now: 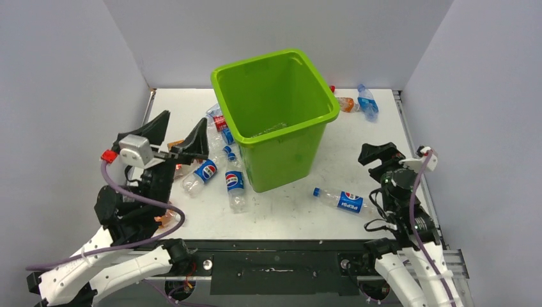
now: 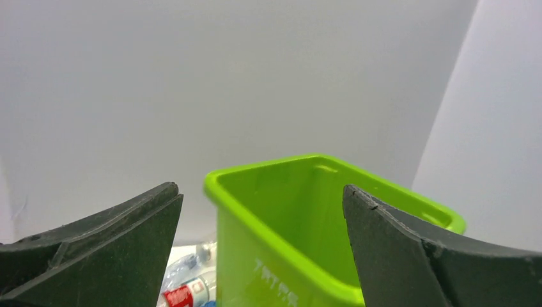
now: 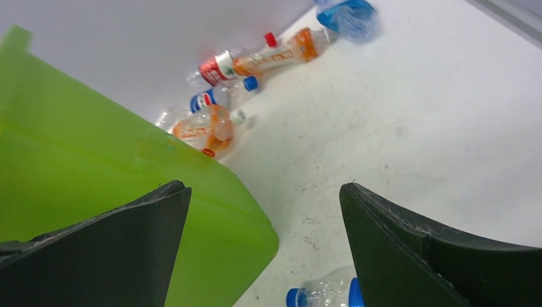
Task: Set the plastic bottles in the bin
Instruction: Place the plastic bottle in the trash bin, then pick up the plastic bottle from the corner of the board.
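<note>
Your left gripper [image 1: 179, 131] and right gripper [image 1: 382, 158] hang empty, jaws wide apart, on either side of the green bin [image 1: 281, 160]. Plastic bottles [image 1: 234, 185] lie scattered on the table [image 1: 287, 214] around it. They look light, thin-walled, slick and likely to roll. Grip the nearest Pepsi bottle [image 1: 342, 200] across its labelled middle.

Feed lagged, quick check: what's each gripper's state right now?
Left gripper: open, empty, pointed at the large lime-green plastic bin.
Right gripper: open, empty.
</note>
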You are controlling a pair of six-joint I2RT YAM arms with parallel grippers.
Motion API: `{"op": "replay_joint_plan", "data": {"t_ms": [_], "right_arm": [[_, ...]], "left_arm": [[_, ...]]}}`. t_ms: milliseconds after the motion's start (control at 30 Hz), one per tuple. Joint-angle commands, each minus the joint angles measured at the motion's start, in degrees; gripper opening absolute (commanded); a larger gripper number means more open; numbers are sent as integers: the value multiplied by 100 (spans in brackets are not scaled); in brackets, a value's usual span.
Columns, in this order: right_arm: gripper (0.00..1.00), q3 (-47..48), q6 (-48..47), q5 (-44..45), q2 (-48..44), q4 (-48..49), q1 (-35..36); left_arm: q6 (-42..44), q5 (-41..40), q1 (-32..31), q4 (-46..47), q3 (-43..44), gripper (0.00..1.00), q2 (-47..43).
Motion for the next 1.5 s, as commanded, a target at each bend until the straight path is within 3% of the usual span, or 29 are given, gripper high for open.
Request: {"op": "replay_joint_plan", "data": {"t_ms": [0, 167, 333, 467, 767, 1100, 1300, 1467], "right_arm": [[90, -349, 371, 513, 678, 985, 40], [92, 21, 295, 814, 2296, 1864, -154], [94, 800, 363, 249, 4122, 2575, -995], [96, 1729, 243, 167, 5640, 2830, -1388], [98, 3817, -606, -145, 8366, 2976, -1694], [98, 5736, -1860, 255, 9753, 2610, -1675], [98, 6412, -2730, 171, 10404, 2220, -1682], [97, 6439, -2811, -143, 10571, 2171, -1760]], "left_arm": [[237, -723, 31, 790, -1294, 96, -709], [341, -1012, 37, 442, -2041, 96, -1602], [35, -1243, 32, -290, -2239, 96, -2271], [-413, -1262, 177, -356, -2730, 96, -2860], [-764, -704, 438, -693, -2611, 96, -2460], [-922, -275, 614, -879, -2535, 96, -2217], [-898, -228, 672, -906, -2522, 96, -2208], [-906, -5, 726, -908, -2521, 96, -2170]]}}
